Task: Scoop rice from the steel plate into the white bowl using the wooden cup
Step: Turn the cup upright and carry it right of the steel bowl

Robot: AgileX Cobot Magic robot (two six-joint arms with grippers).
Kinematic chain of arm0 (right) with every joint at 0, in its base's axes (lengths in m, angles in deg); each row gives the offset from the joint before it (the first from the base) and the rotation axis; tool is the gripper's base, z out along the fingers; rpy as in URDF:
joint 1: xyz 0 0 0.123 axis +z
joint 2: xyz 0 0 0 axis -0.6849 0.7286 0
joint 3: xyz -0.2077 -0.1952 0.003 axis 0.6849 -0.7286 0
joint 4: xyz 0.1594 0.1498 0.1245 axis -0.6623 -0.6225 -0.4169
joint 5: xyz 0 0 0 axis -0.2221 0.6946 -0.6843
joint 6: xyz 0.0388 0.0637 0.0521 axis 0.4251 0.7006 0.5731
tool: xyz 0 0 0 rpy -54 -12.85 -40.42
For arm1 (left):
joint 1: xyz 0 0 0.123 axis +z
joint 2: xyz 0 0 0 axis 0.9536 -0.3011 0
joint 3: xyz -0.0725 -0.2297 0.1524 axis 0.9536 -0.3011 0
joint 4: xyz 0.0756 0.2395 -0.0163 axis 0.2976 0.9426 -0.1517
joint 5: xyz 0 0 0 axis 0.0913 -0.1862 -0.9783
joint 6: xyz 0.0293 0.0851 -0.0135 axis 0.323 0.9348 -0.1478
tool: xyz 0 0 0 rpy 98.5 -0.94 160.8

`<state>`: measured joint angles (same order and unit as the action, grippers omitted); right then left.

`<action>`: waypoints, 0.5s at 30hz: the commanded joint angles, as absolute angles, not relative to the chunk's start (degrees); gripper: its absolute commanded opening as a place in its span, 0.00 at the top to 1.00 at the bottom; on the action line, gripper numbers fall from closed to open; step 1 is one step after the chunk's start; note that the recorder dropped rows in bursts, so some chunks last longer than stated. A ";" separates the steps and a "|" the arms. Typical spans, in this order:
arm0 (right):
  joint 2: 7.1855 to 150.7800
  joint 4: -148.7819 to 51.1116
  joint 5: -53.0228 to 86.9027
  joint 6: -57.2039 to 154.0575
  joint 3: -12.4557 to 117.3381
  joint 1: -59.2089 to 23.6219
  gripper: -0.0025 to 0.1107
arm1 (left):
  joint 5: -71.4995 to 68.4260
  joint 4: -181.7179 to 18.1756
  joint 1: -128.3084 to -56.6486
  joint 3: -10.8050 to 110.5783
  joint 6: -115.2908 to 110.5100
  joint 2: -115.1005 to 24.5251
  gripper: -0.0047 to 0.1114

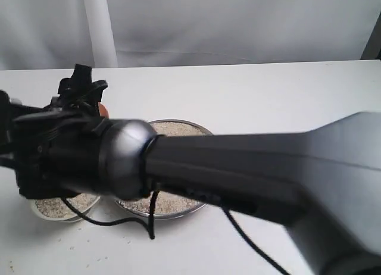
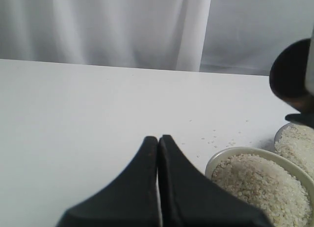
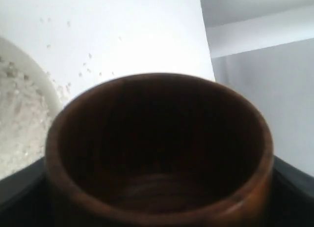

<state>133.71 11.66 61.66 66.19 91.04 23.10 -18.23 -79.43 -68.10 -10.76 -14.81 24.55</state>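
While the right arm (image 1: 238, 174) hid most of 1 steel plate (image 1: 178, 122) and 1 white bowl (image 2: 210, 164), the right gripper (image 3: 157, 197) clamped 1 wooden cup (image 3: 162, 138), the left gripper (image 2: 158, 143) pinched together

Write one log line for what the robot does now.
right hand: shut on wooden cup | wooden cup: looks empty | left hand: shut | white bowl: holds rice | steel plate: holds rice

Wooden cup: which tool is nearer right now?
Right. The right tool grips the wooden cup; the left tool sits shut beside the white bowl, clear of the cup.
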 commanded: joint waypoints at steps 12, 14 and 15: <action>112.03 -9.02 22.10 67.14 64.43 7.62 0.98 | -17.80 -79.25 -68.47 -10.81 -14.92 24.53 0.96; 109.49 -10.97 16.63 65.54 60.34 5.25 0.98 | -17.80 -79.25 -68.47 -10.81 -14.92 24.53 0.96; 108.27 -12.34 14.18 64.55 58.74 4.20 0.98 | -17.80 -79.25 -68.47 -10.81 -14.92 24.53 0.96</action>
